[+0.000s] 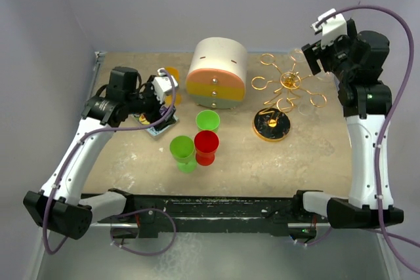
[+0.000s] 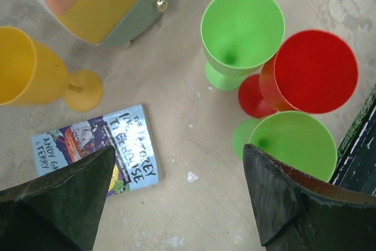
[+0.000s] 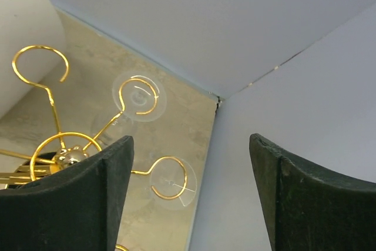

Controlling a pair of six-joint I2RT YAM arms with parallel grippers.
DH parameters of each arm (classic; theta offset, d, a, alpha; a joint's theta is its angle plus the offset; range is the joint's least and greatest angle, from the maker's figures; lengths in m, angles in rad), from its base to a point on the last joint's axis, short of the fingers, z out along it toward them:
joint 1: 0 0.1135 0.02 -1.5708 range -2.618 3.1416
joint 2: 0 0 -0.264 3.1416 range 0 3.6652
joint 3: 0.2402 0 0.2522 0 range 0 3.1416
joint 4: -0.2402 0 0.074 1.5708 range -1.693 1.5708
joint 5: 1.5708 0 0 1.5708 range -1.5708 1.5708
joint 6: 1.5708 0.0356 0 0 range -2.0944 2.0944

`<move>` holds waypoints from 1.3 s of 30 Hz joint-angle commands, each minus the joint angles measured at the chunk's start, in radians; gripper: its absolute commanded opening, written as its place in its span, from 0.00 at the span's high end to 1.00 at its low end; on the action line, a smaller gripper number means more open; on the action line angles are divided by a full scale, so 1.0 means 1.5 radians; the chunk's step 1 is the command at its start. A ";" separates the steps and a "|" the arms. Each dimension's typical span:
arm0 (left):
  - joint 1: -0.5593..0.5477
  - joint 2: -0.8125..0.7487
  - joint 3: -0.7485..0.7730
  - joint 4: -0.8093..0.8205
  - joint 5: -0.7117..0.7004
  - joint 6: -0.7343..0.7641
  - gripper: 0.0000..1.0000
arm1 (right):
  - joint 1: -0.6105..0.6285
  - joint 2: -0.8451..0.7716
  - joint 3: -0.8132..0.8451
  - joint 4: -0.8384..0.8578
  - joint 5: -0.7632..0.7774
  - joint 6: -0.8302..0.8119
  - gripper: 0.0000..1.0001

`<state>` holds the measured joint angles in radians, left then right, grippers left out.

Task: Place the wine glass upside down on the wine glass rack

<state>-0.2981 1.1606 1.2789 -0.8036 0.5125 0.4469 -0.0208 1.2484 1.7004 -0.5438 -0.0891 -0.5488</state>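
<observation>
At left, my left gripper (image 2: 179, 168) hangs wide open and empty over the table (image 2: 194, 216). A paperback book (image 2: 97, 148) and an upright yellow goblet (image 2: 26, 69) are beside it, with a green goblet (image 2: 242, 27), a red goblet (image 2: 314, 72) and a second green goblet (image 2: 292, 145) clustered to its right. At centre stands the round drawer box (image 1: 218, 73). At right, my right gripper (image 3: 189, 145), fingers spread wide and holding nothing, hovers above the far side of the wine glass rack (image 1: 287, 83). There a clear wine glass (image 3: 139, 95) appears to hang bowl-down, its foot seated on a gold loop. A second clear glass (image 3: 170, 180) sits in the neighbouring loop. I judge the placing done or nearly so. The next move calls for a straight lift clear without brushing the loops.
</observation>
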 commanded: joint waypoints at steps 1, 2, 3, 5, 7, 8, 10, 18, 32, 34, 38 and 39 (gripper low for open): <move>-0.009 0.023 -0.003 -0.062 0.026 0.090 0.10 | -0.001 -0.028 -0.010 -0.002 -0.060 0.048 0.17; -0.016 0.027 -0.009 -0.078 0.038 0.108 0.11 | -0.002 -0.030 -0.014 -0.002 -0.059 0.048 0.16; -0.024 0.030 -0.015 -0.092 0.046 0.124 0.11 | -0.001 -0.033 -0.017 0.000 -0.058 0.048 0.16; -0.043 0.034 -0.028 -0.106 0.048 0.142 0.11 | -0.002 -0.038 -0.025 0.003 -0.061 0.047 0.16; -0.062 0.038 -0.035 -0.108 0.046 0.145 0.12 | -0.001 -0.040 -0.031 0.005 -0.069 0.047 0.16; -0.071 0.041 -0.038 -0.108 0.042 0.144 0.13 | -0.001 -0.041 -0.033 0.005 -0.072 0.047 0.16; -0.087 0.050 -0.042 -0.103 0.033 0.141 0.16 | -0.001 -0.040 -0.036 0.004 -0.076 0.047 0.16; -0.124 0.096 -0.043 -0.072 -0.023 0.147 0.34 | -0.001 -0.045 -0.049 0.003 -0.082 0.043 0.16; -0.160 0.135 -0.042 -0.109 -0.047 0.154 0.63 | -0.001 -0.044 -0.067 0.010 -0.068 0.033 0.17; -0.160 0.132 -0.036 -0.130 -0.059 0.163 0.73 | -0.002 -0.046 -0.067 0.011 -0.063 0.032 0.17; -0.160 0.115 -0.029 -0.159 -0.082 0.179 0.96 | -0.001 -0.048 -0.064 0.010 -0.061 0.032 0.18; -0.160 0.109 -0.026 -0.169 -0.090 0.184 1.00 | -0.001 -0.048 -0.062 0.009 -0.061 0.032 0.18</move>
<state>-0.5327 1.3655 1.2110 -0.9958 0.4149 0.6769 -0.0208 1.1973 1.5978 -0.5514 -0.1783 -0.5007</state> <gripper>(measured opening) 0.070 0.827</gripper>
